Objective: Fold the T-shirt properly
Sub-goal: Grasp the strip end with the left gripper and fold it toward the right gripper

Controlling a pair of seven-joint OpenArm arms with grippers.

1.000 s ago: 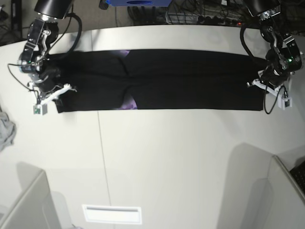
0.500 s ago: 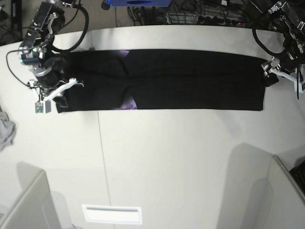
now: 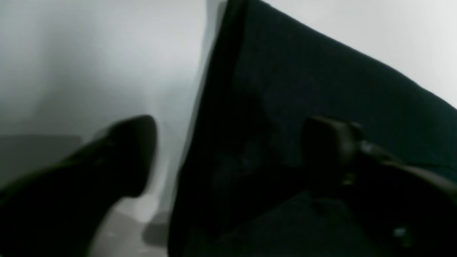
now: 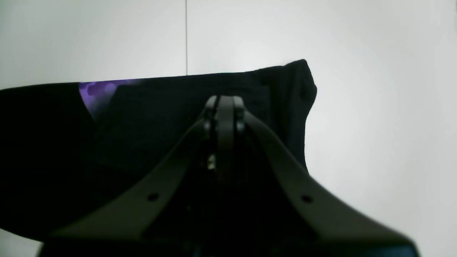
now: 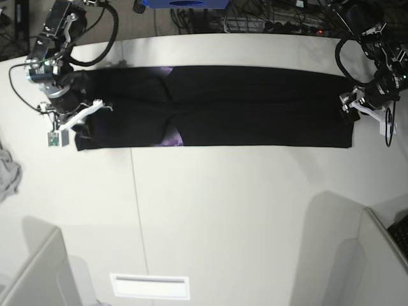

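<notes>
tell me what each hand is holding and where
Right hand is shut and empty above the shirt near its end edge. Left hand is open, straddling the other end's edge.

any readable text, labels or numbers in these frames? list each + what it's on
None readable.
The black short-sleeved fabric T-shirt shows only a purple print patch, no lettering.
The small green tag hanging by the right pincer is too small to read.
The blue object at the table's far edge shows no legible mark.

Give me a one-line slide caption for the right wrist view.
Right claw shut above the black T-shirt near its end, purple print peeking out, white table behind.
</notes>
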